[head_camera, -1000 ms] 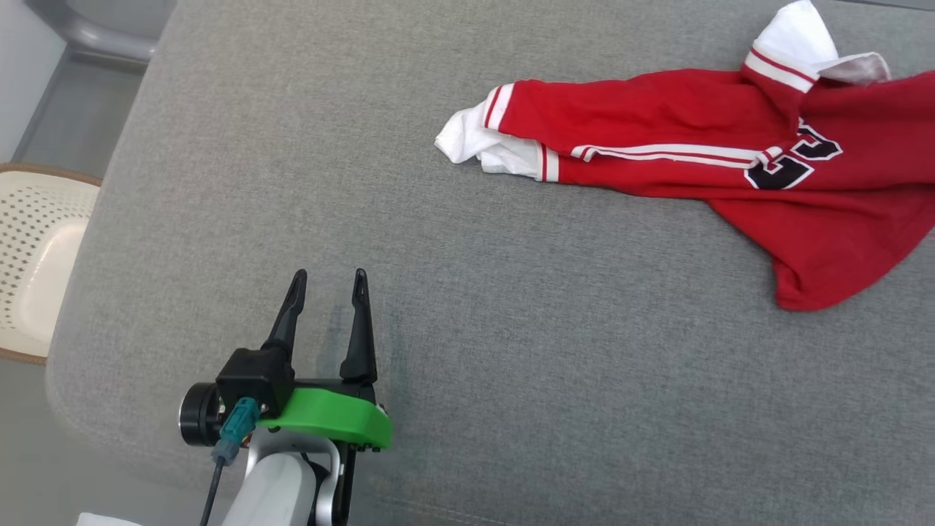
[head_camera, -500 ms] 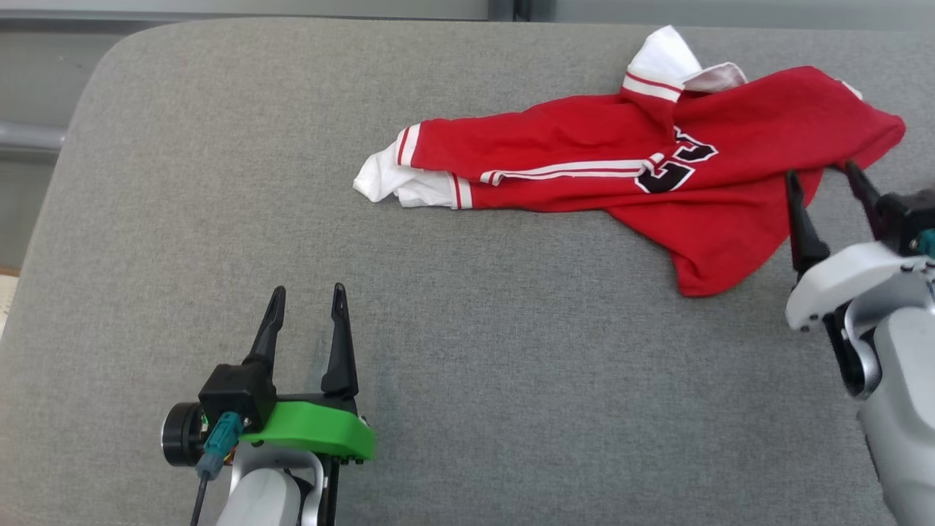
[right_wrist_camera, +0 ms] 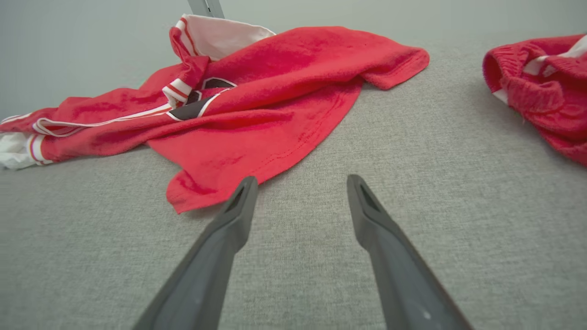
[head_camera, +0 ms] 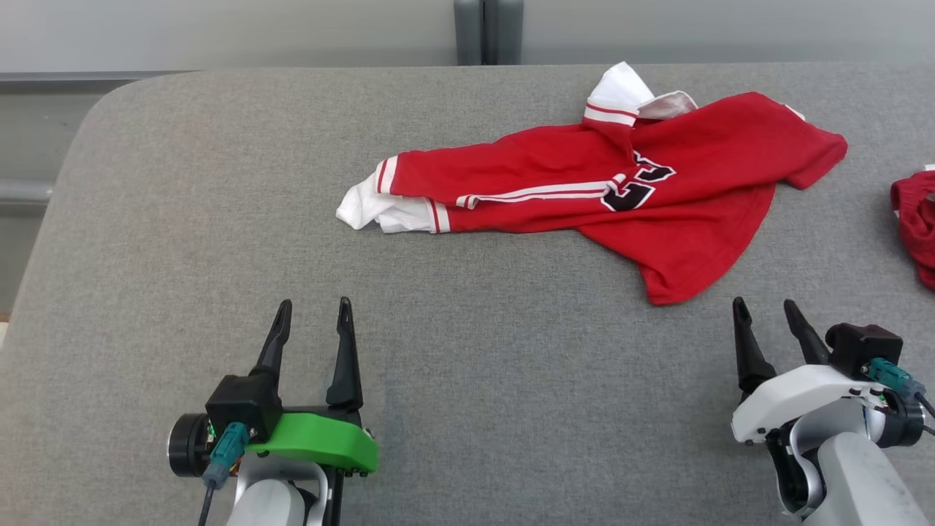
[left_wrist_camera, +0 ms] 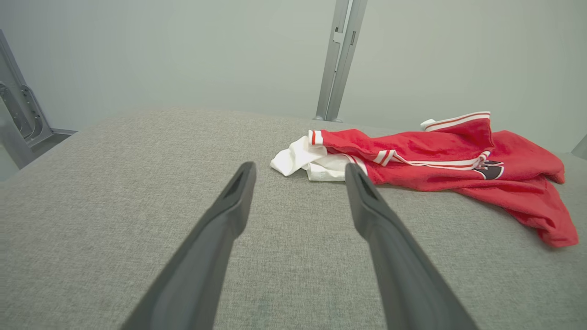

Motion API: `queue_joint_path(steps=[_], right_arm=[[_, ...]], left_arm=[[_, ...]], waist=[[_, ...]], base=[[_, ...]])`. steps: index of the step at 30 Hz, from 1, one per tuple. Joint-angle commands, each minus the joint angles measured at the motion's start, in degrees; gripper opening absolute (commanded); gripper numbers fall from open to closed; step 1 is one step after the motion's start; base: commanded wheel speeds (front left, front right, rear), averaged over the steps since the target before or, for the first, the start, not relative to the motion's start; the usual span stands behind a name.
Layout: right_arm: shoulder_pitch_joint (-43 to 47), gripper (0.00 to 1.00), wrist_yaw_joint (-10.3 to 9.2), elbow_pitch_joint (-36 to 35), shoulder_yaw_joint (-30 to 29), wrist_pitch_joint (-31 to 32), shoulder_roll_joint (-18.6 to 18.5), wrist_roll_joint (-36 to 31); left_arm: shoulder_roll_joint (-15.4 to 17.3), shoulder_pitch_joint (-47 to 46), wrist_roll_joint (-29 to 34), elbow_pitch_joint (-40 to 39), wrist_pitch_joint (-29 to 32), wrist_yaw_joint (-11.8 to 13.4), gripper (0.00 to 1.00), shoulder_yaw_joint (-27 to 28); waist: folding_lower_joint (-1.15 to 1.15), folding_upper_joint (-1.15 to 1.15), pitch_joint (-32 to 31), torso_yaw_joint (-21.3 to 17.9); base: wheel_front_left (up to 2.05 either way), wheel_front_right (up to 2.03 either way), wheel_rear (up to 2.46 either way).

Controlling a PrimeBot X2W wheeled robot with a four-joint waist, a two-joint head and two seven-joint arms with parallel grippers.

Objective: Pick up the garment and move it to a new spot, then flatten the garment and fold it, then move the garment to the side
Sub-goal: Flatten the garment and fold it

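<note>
The garment is a red shirt with white ends and stripes and a black number, lying crumpled on the far middle of the grey padded table. It also appears in the left wrist view as the garment and in the right wrist view as the garment. My left gripper is open and empty near the front left, well short of the white end. My right gripper is open and empty at the front right, just short of the shirt's lower hem.
A second red cloth lies at the table's right edge, seen also as the cloth in the right wrist view. A grey upright post stands behind the table. The table's rounded left corner drops off to the floor.
The head camera has swung right and up, shifting the whole picture. The right gripper has drawn back from the shirt's right end to the front right. The left gripper stays open.
</note>
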Motion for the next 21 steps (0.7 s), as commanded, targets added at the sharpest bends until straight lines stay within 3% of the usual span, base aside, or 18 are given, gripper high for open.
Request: queue_joint_path(steps=[1, 12, 21], right_arm=[[0.7, 1.00, -0.05, 0.4, -0.6, 0.0, 0.9, -0.9], [-2.5, 1.00, -0.05, 2.6, -2.4, 0.7, 4.1, -2.2], [-7.6, 1.00, -0.05, 7.5, -1.6, 4.5, 4.4, -4.4]], left_arm=[[0.2, 0.5, -0.1, -0.1, -0.2, -0.1, 1.00, -0.1], [0.2, 0.3, -1.0, -0.4, -0.2, 0.4, 1.00, -1.0], [0.2, -0.4, -1.4, -0.6, -0.2, 0.6, 1.00, -1.3]], waist=[[0.00, 0.00, 0.2, 1.0], [0.00, 0.00, 1.1, 4.8], [0.00, 0.00, 2.1, 6.1]], base=[[0.00, 0.00, 0.00], [0.00, 0.00, 0.00], [0.00, 0.00, 0.00]])
